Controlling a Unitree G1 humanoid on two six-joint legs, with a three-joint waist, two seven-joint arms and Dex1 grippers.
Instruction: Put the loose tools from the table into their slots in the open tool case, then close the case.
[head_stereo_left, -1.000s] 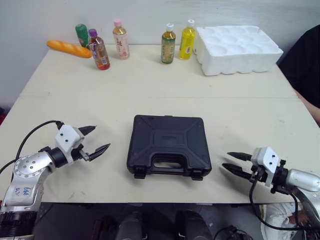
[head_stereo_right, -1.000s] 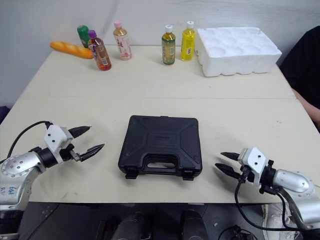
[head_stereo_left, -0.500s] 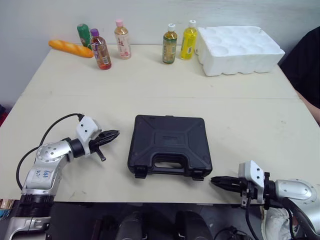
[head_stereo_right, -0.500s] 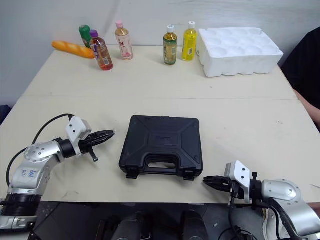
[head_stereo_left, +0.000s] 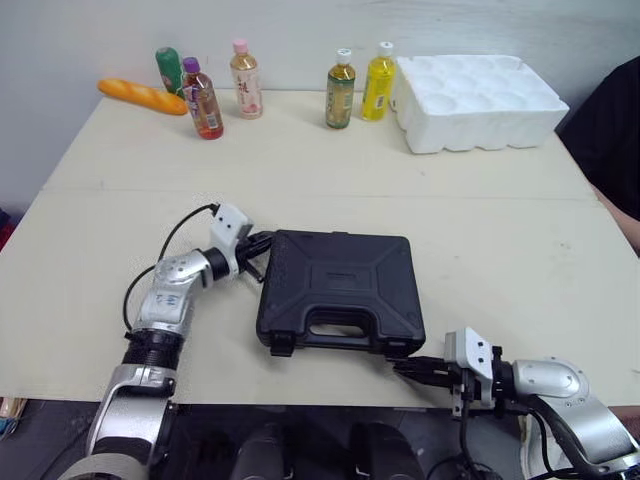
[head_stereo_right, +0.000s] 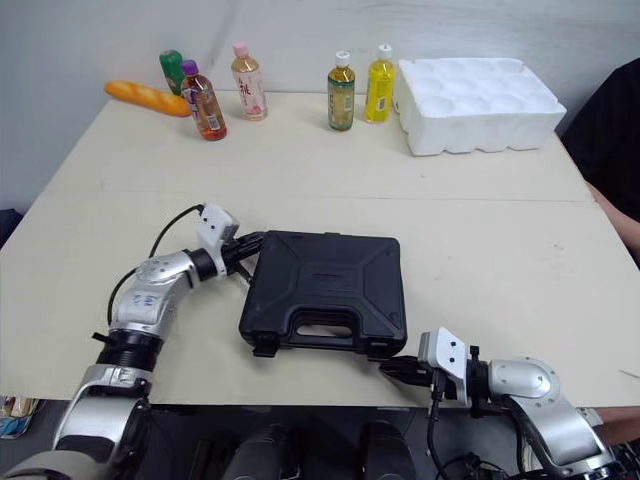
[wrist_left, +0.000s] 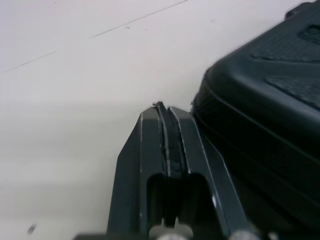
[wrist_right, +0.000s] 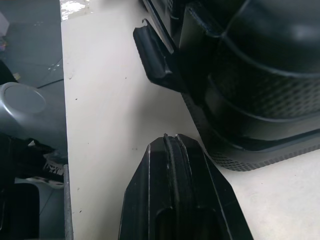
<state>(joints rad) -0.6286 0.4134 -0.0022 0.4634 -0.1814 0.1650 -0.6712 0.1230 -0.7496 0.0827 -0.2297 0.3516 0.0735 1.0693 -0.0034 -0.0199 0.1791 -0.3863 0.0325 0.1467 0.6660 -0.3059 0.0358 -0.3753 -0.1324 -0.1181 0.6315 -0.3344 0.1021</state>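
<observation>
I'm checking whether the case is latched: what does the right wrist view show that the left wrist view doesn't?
Right wrist view: a latch sticking out from the tool case, the edge of the table, and the shut right claw. Left wrist view: the shut left claw beside a rounded corner of the case, and a seam line across the tabletop. Both: the closed black case on the cream table.

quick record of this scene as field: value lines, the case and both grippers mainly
tool case: lid down, flat on table, handle toward robot
right latch: sticks out from front edge, looks unfastened
left gripper: shut, beside case's left rear corner
right gripper: shut, low over table near right latch
back of table: five bottles, foam tray
</observation>
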